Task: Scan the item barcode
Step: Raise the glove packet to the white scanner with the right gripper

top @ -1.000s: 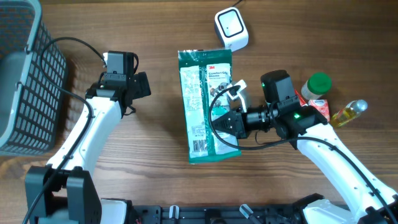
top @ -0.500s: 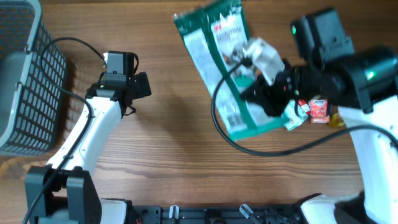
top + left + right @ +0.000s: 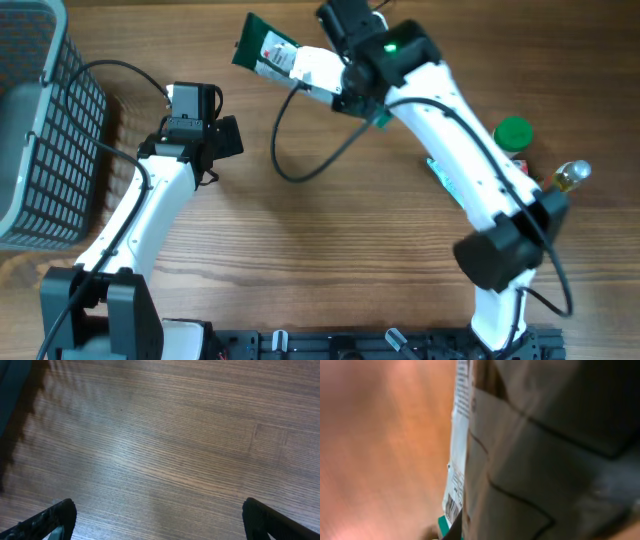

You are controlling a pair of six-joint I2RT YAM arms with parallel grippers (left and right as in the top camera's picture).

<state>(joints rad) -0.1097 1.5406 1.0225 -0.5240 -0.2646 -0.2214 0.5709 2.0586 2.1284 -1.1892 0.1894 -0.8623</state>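
Note:
The item is a flat green and white package, held off the table at the far middle and tilted. My right gripper is shut on its right part, with the arm stretched out over the table. In the right wrist view the package fills most of the frame edge-on and blurred, and a barcode shows on its white face near the bottom. My left gripper hangs open over bare wood at the left, with both fingertips apart and nothing between them.
A dark mesh basket stands at the left edge. At the right are a green-capped bottle, a small oil bottle and a pale green packet partly under the right arm. A black cable loops over the middle.
The right arm has lifted the package off the table and swung it up and to the far left. The left arm has not moved.

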